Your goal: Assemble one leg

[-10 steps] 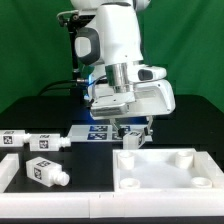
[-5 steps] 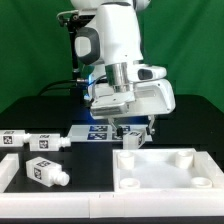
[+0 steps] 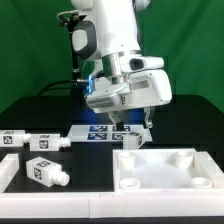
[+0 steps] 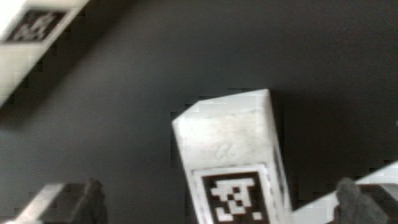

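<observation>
A white leg (image 3: 133,141) with a black-and-white tag lies on the dark table just behind the large white tray-like piece (image 3: 166,170). My gripper (image 3: 135,127) hangs right above it, tilted. In the wrist view the leg (image 4: 231,140) sits between my two dark fingertips (image 4: 68,204), with a gap on each side. My gripper (image 4: 217,206) is open and holds nothing. Three more legs lie at the exterior view's left: two (image 3: 32,140) farther back and one (image 3: 45,172) nearer the front.
The marker board (image 3: 98,131) lies flat on the table behind the leg, and its edge also shows in the wrist view (image 4: 32,45). The tray-like piece with round corner holes fills the front right.
My hand has tilted and risen a little above the leg. The leg and the other parts have not moved.
</observation>
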{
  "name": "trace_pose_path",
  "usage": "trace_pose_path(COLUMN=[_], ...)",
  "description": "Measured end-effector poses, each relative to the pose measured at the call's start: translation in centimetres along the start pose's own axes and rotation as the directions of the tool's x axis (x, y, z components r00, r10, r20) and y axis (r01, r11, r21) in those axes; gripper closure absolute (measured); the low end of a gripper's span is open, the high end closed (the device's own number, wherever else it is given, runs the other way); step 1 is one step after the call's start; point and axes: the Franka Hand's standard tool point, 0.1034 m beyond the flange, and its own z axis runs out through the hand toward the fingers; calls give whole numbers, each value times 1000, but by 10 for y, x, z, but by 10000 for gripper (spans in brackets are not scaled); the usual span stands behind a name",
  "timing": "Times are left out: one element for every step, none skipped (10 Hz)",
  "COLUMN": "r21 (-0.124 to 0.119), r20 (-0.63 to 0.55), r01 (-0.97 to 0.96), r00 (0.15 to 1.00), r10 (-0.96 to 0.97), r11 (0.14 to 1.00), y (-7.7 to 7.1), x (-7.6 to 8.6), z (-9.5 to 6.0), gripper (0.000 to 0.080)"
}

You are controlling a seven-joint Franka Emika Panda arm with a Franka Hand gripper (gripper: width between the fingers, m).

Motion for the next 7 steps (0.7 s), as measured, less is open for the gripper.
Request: trace_pose_path(r21=[-1, -3, -5, -8, -18, -35, -54], r20=[-1, 0, 8, 17, 28, 38, 46], r01=[-69, -114, -217, -311, -414, -525, -634], r00=[998, 994, 976, 950, 910, 850, 770], r10=[69, 114, 217, 311, 415, 526, 636], r11=[998, 994, 976, 950, 910, 850, 771], y=[1, 2, 3, 5, 8, 12, 16], x=[1, 1, -3, -6, -11, -17, -22], z=[0, -1, -2, -5, -8, -13, -18], gripper=[150, 150, 150, 150, 150, 150, 150])
